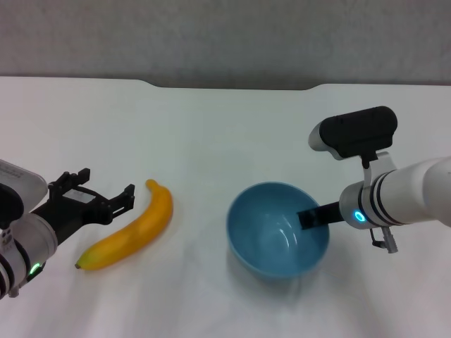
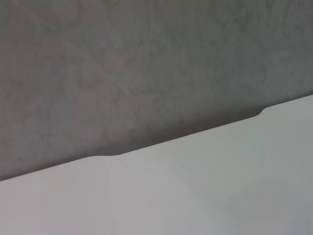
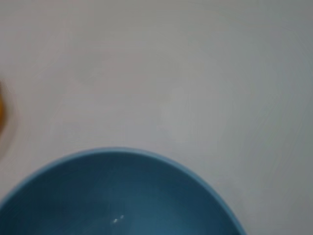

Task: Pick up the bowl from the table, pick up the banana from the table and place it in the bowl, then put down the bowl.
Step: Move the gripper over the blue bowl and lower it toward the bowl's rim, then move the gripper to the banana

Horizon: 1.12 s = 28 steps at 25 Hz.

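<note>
the right end effector sits at the near-right rim of the bowl, one dark finger reaching over the rim into the hollow; whether it has closed on the rim i cannot tell. in the right wrist view the blue rim arcs close under the camera, with bare surface beyond it, so this arm is right on the bowl and looks about to take or lift it. the bowl stands upright on the surface, right of centre.

the left end effector hangs low at the left, fingers spread apart and holding nothing. the banana lies just beside it, toward the centre. its long axis runs diagonally, from the dark tip near the robot's left up to the far end pointing toward the back. the fingertips stand near the banana's upper half, apparently not touching. the left arm is plainly the nearer one for the banana, and bowl and banana lie apart with open surface between them.
</note>
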Tool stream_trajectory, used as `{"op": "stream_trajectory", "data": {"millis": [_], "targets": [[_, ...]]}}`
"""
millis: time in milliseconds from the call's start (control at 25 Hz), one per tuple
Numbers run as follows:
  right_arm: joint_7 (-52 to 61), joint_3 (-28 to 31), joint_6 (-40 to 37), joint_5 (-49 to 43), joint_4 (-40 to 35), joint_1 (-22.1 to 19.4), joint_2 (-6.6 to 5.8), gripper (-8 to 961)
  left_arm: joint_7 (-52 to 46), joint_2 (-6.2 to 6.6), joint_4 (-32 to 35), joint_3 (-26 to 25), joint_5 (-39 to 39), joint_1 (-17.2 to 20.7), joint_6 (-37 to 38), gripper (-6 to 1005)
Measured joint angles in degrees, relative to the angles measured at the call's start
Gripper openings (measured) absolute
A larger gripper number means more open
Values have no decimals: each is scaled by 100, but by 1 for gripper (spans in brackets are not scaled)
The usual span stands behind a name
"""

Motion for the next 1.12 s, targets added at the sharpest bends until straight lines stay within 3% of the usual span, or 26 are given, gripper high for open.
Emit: {"op": "stream_trajectory", "data": {"millis": [200, 440, 760, 1120], "targets": [[0, 193, -5, -192, 378, -244, -15, 147, 3, -3, 73, 0, 0, -26, -17, 856], [0, 434, -89, -412, 779, -487, -32, 41, 5, -1, 94, 0, 0, -27, -21, 854], [-1, 483, -96, -543, 894, -573, -26, 41, 6, -1, 94, 0, 0, -34, -29, 851], [-2, 632, 105, -909, 1605, -1067, -32, 41, 6, -1, 94, 0, 1, -31, -30, 848]]}}
